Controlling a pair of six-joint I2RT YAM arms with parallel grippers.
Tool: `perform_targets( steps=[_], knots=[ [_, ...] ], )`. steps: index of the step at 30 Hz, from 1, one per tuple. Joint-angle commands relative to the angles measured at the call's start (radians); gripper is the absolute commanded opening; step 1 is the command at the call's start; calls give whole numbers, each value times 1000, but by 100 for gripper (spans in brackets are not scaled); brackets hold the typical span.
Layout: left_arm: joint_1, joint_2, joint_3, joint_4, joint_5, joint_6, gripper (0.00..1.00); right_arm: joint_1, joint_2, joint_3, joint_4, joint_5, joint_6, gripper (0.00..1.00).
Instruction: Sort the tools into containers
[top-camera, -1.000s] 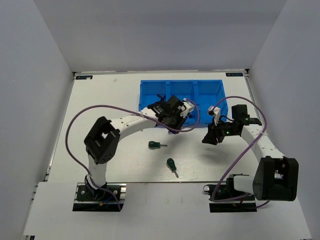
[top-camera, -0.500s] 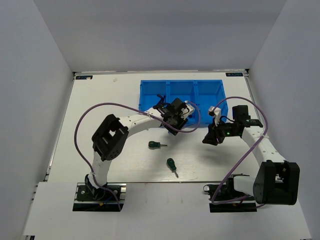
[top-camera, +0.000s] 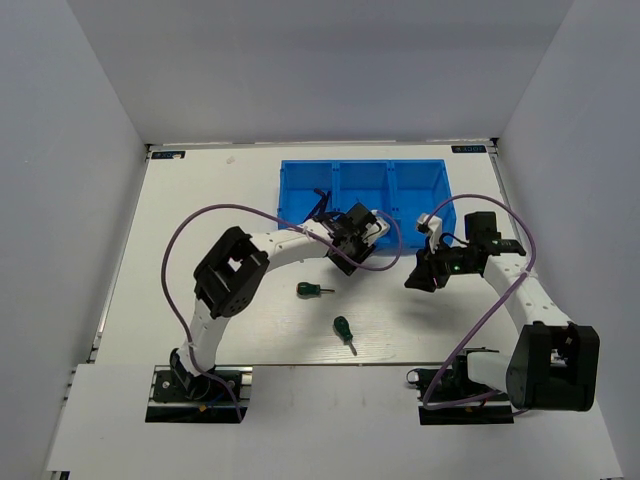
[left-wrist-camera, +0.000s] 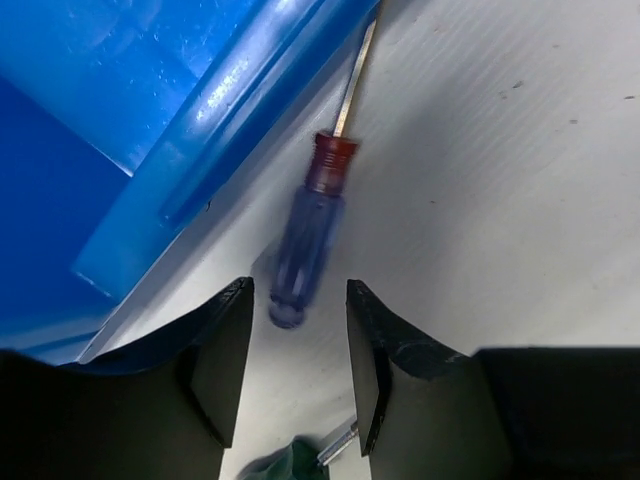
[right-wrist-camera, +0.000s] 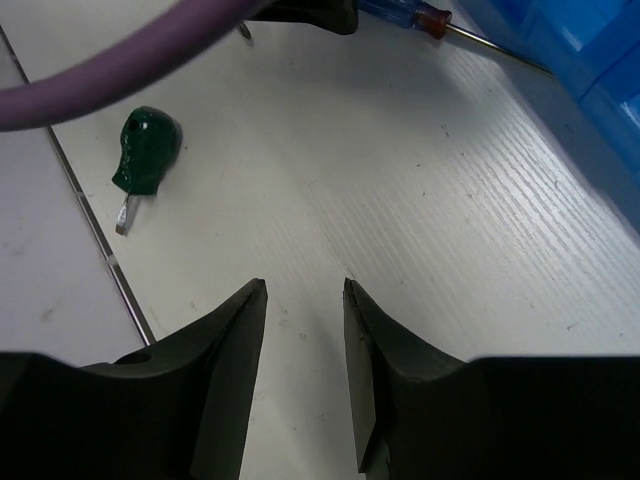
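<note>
A slim blue-handled screwdriver with a red collar lies on the table against the front wall of the blue tray. My left gripper is open just above it, and the handle's end lies between the fingertips. A stubby green-handled screwdriver shows at the bottom edge. In the top view my left gripper is at the tray's front wall. Two green screwdrivers lie nearer. My right gripper is open and empty over bare table, also in the top view.
A green screwdriver, the blue screwdriver and the tray's corner show in the right wrist view. A purple cable loops over the left arm. A dark thin item sits in the left compartment.
My left gripper has come down from over the tray's front wall to the table just in front of it, and its elbow swung right. The right arm has barely moved.
</note>
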Motion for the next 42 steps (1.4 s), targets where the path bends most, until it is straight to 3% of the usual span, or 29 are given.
perform_targets(
  steps=[1,5,8,9,12,16,19,22,24,29,32,34,35,37,40,42],
  knots=[
    [-6,9,6,12,-7,17,53,-3,-29,-18,-13,-18,4,43],
    [-6,9,-3,22,14,17,48,-2,-39,-26,-21,-19,1,43],
    [-6,9,-23,22,37,17,32,-3,-42,-31,-22,-22,5,43],
    [-6,9,-32,22,37,8,20,-2,-42,-31,-25,-22,5,43],
    [-25,-30,-41,22,79,-1,4,-3,-43,-29,-24,-24,10,43],
    [-45,-151,-41,22,232,11,0,-6,-48,-15,-51,-19,1,43],
    [-45,-184,30,-86,386,79,0,-12,-52,-12,-57,-28,-8,41],
    [-45,-207,101,-240,453,157,0,-14,-51,-14,-47,-34,-5,40],
    [-24,-256,85,-240,427,157,0,-12,-49,-12,-39,-37,-1,40],
    [24,-337,-31,-130,133,38,0,-12,-60,9,-42,-24,2,37],
    [37,-305,9,-117,27,-39,0,-49,-81,26,-53,-4,2,34],
    [47,-276,54,-78,-27,-88,0,-55,-92,28,-53,5,5,26],
    [47,-235,93,-64,-53,-102,0,-60,-92,25,-45,7,16,20],
    [47,-169,165,-63,-70,-148,0,-63,-99,26,-30,28,41,18],
    [47,27,395,-184,-131,-209,0,-63,-108,28,-33,42,67,18],
    [47,142,558,-231,-141,-234,0,-63,-118,25,-54,41,39,25]
  ],
)
